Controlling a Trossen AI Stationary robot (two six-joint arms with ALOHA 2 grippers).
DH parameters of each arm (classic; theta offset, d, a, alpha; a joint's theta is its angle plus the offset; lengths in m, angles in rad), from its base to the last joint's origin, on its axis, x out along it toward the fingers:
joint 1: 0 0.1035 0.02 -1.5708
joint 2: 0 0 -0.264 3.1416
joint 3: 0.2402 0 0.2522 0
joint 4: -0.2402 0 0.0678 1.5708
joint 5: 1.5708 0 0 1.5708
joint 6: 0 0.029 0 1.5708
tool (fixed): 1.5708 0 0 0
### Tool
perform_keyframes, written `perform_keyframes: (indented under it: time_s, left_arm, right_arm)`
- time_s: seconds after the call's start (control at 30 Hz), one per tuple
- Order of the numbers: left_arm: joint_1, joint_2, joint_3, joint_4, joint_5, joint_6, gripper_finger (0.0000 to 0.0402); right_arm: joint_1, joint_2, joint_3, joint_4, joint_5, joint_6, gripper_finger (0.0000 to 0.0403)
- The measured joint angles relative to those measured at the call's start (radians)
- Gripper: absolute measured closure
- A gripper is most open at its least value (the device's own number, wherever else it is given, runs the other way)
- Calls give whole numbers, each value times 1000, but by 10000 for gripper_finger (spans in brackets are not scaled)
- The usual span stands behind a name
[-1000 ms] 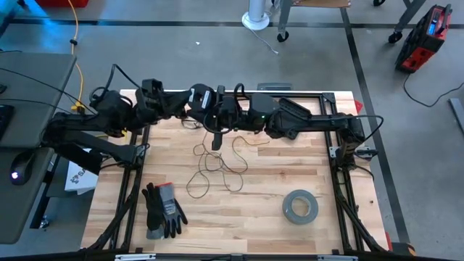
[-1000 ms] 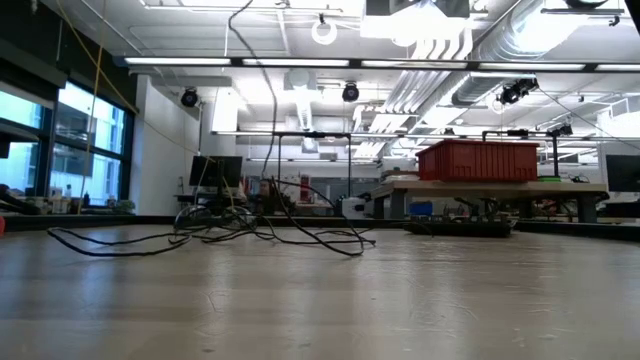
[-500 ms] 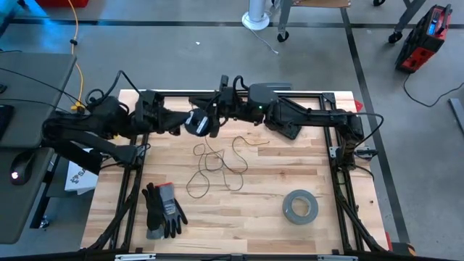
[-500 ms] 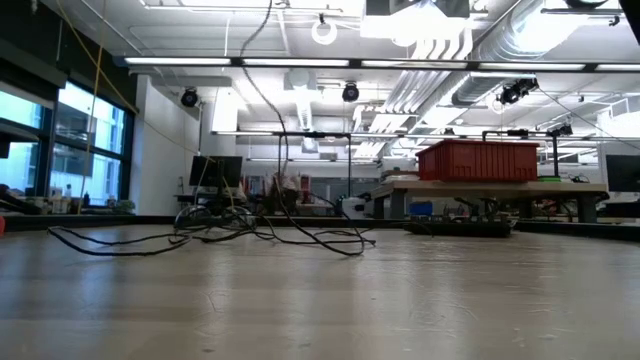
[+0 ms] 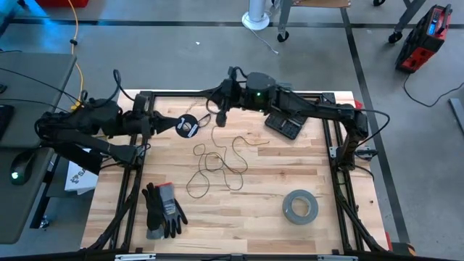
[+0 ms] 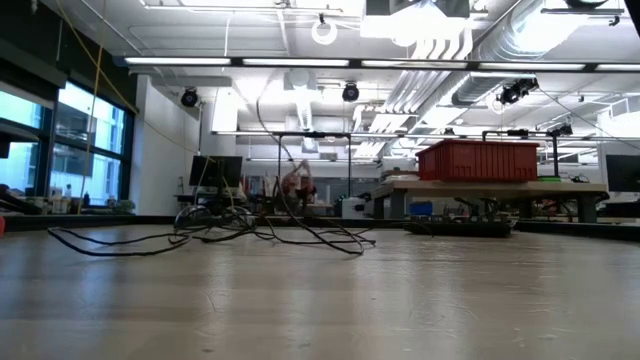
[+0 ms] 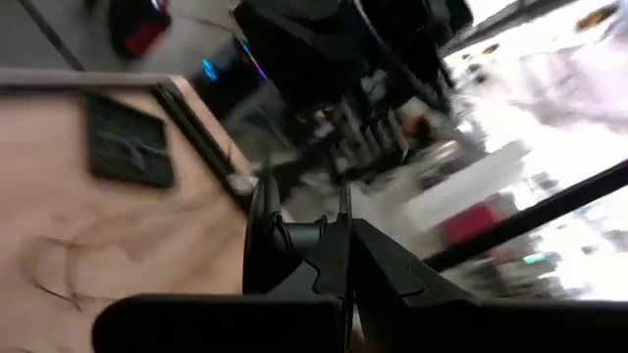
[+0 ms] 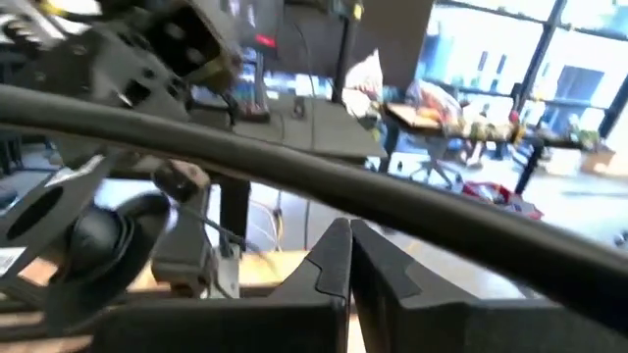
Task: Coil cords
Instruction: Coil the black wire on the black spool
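Behind the bench the workshop lies bright and quiet, and on the butcher-block table (image 5: 304, 163) most of the job is plainly undone. At the far left edge the left gripper (image 5: 168, 125) is clamped on the spool (image 5: 188, 127); its wrist view shows both fingers closed against the black disc, held up off the wood. From there the cord (image 5: 217, 163) trails down and sprawls in loose loops across the middle of the table, and the low view shows the same tangle lying flat with one strand rising out of it. Very little of it looks wound on, as far as I can judge. Further right, the right gripper (image 5: 222, 112) hangs above the far edge near the strand, its fingers pressed together; whether they pinch the cord I cannot tell.
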Motion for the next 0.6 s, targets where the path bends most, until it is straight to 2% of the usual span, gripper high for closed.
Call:
perform_keyframes:
  time_s: [0.23, 0.33, 0.4, 0.6]
  left_arm:
    - [29, 19, 0, 78, -166, 379, 401]
    - [40, 21, 0, 138, -142, 566, 401]
    - [40, 20, 4, 141, -104, 635, 401]
    - [39, 50, 101, -44, -57, 666, 401]
  right_arm:
    - [-1, -47, 0, -155, -32, 11, 403]
    - [6, -61, 0, -202, -35, 26, 403]
    - [10, -75, 0, -228, -34, 23, 403]
    - [10, -87, 1, -298, -67, 123, 402]
